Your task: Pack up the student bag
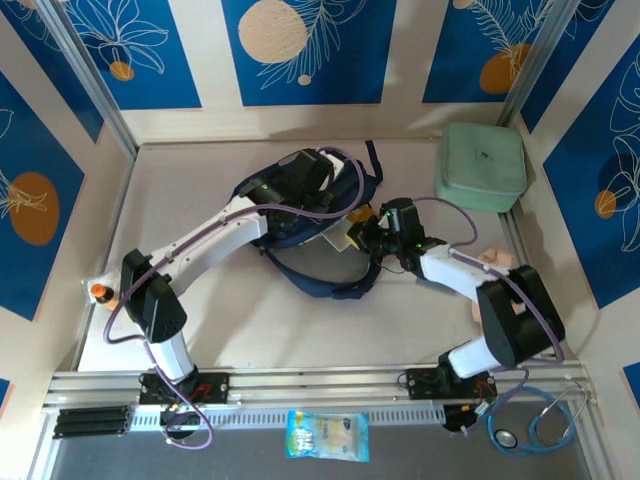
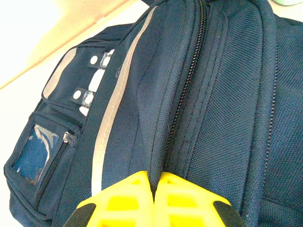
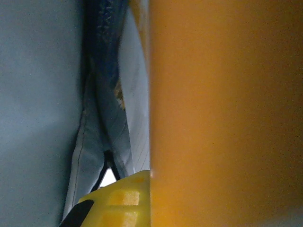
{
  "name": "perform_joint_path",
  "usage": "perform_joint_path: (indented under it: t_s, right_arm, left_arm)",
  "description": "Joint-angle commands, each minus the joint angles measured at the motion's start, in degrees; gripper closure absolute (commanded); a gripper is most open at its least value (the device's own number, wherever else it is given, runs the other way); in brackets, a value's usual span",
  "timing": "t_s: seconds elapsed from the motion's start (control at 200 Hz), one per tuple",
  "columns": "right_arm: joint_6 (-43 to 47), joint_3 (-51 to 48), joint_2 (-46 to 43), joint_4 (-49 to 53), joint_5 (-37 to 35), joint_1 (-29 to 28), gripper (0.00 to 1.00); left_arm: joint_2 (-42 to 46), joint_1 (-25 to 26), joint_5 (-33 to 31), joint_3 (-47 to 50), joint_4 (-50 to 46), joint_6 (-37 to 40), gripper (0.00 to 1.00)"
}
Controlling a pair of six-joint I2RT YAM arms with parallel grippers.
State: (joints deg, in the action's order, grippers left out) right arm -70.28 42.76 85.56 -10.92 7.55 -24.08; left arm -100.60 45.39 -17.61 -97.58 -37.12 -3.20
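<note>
The student bag (image 1: 322,282), navy with grey stripes and black straps, lies in the middle of the table. My left gripper (image 1: 325,200) rests on top of it. In the left wrist view its yellow fingers (image 2: 128,198) are shut on a fold of the bag's navy fabric (image 2: 227,94) beside a zip. My right gripper (image 1: 366,232) is at the bag's right side. In the right wrist view a flat orange object (image 3: 222,113) is pressed against its yellow finger (image 3: 120,196), with grey lining (image 3: 38,94) to the left. The second finger is hidden behind the orange object.
A pale green square zip case (image 1: 482,165) sits at the back right corner. A snack packet (image 1: 328,435) and a stethoscope (image 1: 530,425) lie on the near rail. A small orange-capped item (image 1: 98,291) is at the left edge. Walls close in three sides.
</note>
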Motion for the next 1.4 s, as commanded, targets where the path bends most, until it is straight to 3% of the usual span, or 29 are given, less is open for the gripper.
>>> perform_joint_path:
  t_s: [0.0, 0.22, 0.455, 0.605, 0.67, 0.75, 0.925, 1.236, 1.396]
  right_arm:
    - [-4.68, 4.04, 4.33, 0.18, -4.69, -1.34, 1.00]
    - [-7.47, 9.64, 12.81, -1.68, -7.96, -3.43, 0.99]
    - [-11.39, 14.22, 22.06, -7.91, -6.20, -3.96, 0.92]
    - [-10.04, 16.72, 24.27, -7.57, -5.80, -3.72, 0.75]
    - [-9.76, 16.40, 24.14, -7.85, -4.71, -3.44, 0.62]
    - [-9.55, 14.61, 22.62, -8.63, -4.14, -3.22, 0.48]
    - [-8.54, 9.52, 16.18, -8.95, -2.79, -2.41, 0.31]
    - [-7.34, -4.23, -0.06, -7.27, -6.23, -0.59, 0.29]
    - [-2.32, -9.00, -13.60, 4.75, -14.58, 0.07, 0.29]
  left_arm:
    - [0.77, -0.06, 1.15, -3.50, 4.27, -1.80, 1.00]
    - [1.10, -0.13, 1.01, -3.41, 2.19, -2.37, 1.00]
    - [1.28, -0.13, 1.01, -3.36, 2.50, -4.53, 1.00]
    - [1.39, -0.13, 0.52, -3.49, 2.32, -4.71, 1.00]
    - [1.46, -0.16, 0.27, -3.54, 2.08, -4.59, 1.00]
    - [1.46, -0.20, -0.04, -3.41, 1.80, -4.53, 1.00]
    - [1.35, -0.45, -0.22, -2.97, 1.88, -4.77, 1.00]
    - [1.83, -0.83, 0.64, -0.73, 3.29, -5.28, 1.00]
    - [1.99, -1.08, 2.61, 1.14, 3.87, -5.85, 1.00]
